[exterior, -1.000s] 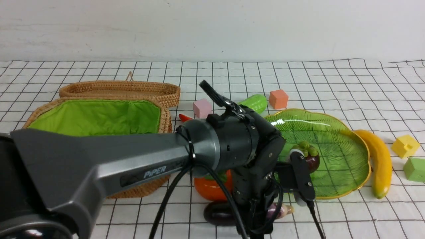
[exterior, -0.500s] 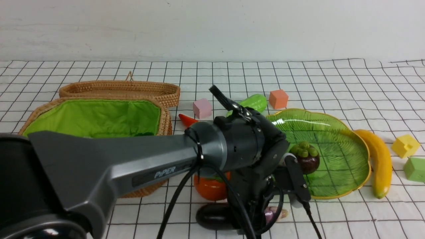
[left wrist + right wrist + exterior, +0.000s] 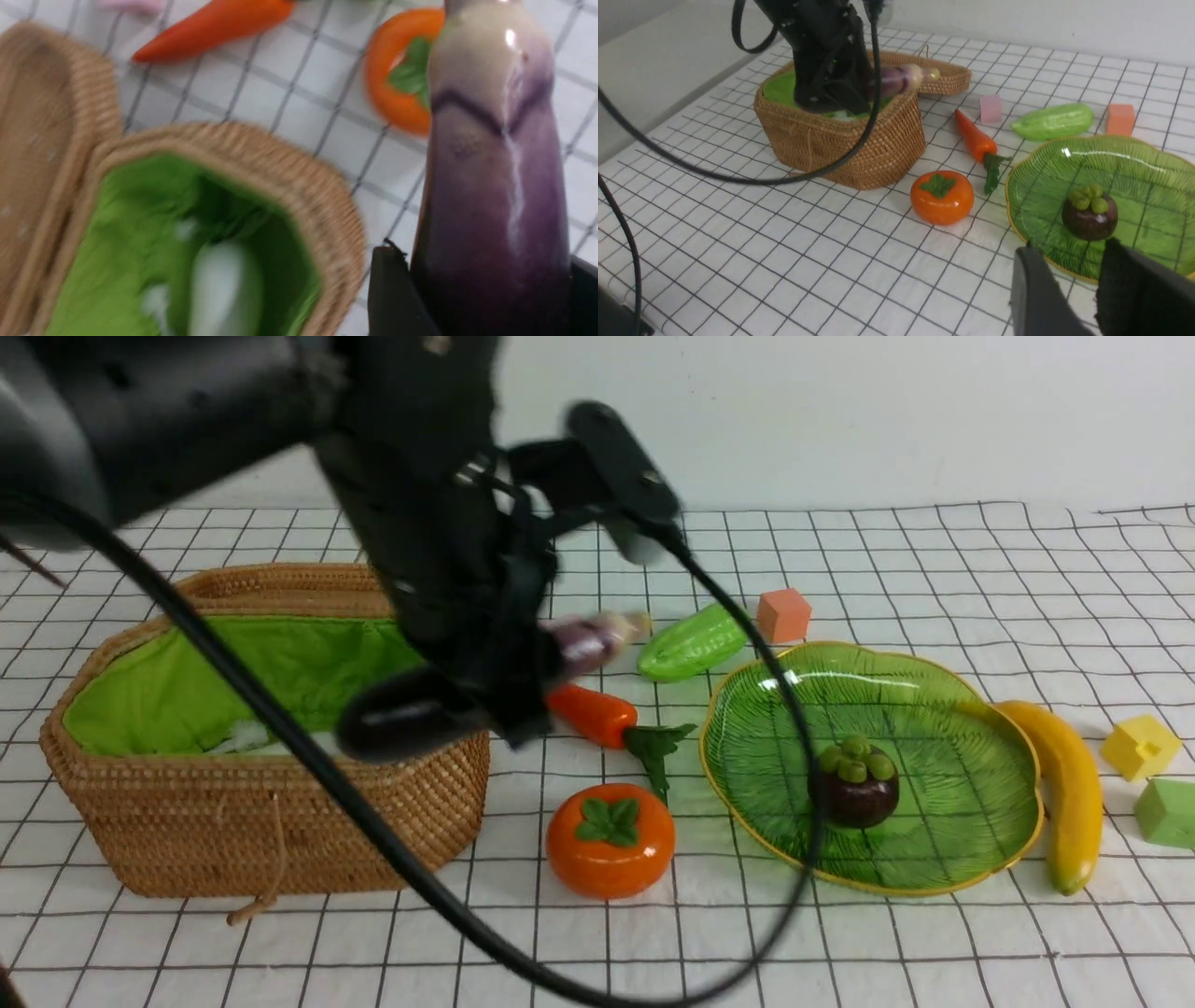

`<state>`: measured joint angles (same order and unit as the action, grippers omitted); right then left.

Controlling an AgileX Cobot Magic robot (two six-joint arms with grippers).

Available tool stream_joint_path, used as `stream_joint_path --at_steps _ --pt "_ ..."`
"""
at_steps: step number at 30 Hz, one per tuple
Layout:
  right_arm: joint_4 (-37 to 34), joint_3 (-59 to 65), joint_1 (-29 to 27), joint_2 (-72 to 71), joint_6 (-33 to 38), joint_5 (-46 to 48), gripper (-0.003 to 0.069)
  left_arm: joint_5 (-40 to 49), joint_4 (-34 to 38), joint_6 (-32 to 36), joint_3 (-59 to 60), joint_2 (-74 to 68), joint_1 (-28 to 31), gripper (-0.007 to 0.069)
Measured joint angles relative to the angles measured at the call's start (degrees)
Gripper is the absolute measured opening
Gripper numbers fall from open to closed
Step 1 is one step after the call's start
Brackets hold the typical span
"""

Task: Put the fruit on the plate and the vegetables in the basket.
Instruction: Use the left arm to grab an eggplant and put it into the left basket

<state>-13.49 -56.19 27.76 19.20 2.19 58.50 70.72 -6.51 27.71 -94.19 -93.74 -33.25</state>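
Nearest, in the right wrist view: right hand [image 3: 1069, 261], black fingers part-way apart, nothing between them, lower parts cut off by the frame, over the near rim of the plate [image 3: 934, 889]. Below, the bench [image 3: 934, 952], covered in white with a black grid.

Next, a glossy orange persimmon [image 3: 610, 840] with a green leaf cap, on the bench just beside the plate. Plate of translucent green glass, leaf-shaped, ribbed, thin gold rim; on it a dark purple mangosteen [image 3: 854, 786] with green knobs. Just outside its right rim, a long yellow banana [image 3: 1069, 793]. Further right, a green cube [image 3: 1167, 812] cut by the frame and a yellow cube [image 3: 1139, 745].

To the left, a woven tan wicker basket [image 3: 261, 831], octagonal, bright green lining, a blurred white radish [image 3: 224, 280] inside. Over its right side, left hand [image 3: 486, 280] clamped on the eggplant [image 3: 495, 186], smeared by motion, dark body and pale stem end jutting out either way.

Behind, an orange carrot [image 3: 593, 714], a ridged light green gourd [image 3: 691, 642], an orange cube [image 3: 782, 614]. A pink cube [image 3: 990, 108] too, hidden in the front view behind the left arm [image 3: 187, 411].
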Motion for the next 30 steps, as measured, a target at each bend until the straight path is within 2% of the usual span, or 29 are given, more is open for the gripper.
stream_joint_path --at_steps 1,3,4,7,10,22,26,27,30 --pt "-1.1 0.0 0.0 0.7 1.0 -1.1 0.0226 0.3 -0.3 2.5 0.1 0.4 4.3 0.0355" --pt "-2.0 0.0 0.0 1.3 1.9 -1.6 0.0226 0.3 -0.5 5.3 0.2 0.5 7.1 0.0355" --pt "-3.7 0.0 0.0 2.4 3.3 -2.3 0.0226 0.3 -0.8 9.7 0.4 0.0 11.2 0.0355" --pt "-6.2 0.0 0.0 3.9 5.2 -2.5 0.0226 0.2 -1.7 17.1 0.4 -1.3 15.5 0.0355" --pt "-8.3 0.0 0.0 4.5 6.8 -2.3 0.0228 -0.1 -2.2 20.3 0.6 -2.9 17.9 0.0355" --pt "-9.0 0.0 0.0 4.6 7.7 -1.4 0.0235 -2.8 -4.9 21.3 0.6 -5.8 18.3 0.0356" --pt "-9.0 0.0 0.0 4.6 7.8 -0.8 0.0235 -3.0 -5.1 20.0 0.6 -5.8 18.3 0.0424" --pt "-9.0 0.0 0.0 4.6 7.8 -0.8 0.0235 -3.0 -5.1 18.2 0.6 -5.8 18.3 0.0491" --pt "-9.0 0.0 0.0 4.6 7.8 -0.8 0.0235 -3.0 -4.9 14.0 0.6 -5.8 18.3 0.0563"
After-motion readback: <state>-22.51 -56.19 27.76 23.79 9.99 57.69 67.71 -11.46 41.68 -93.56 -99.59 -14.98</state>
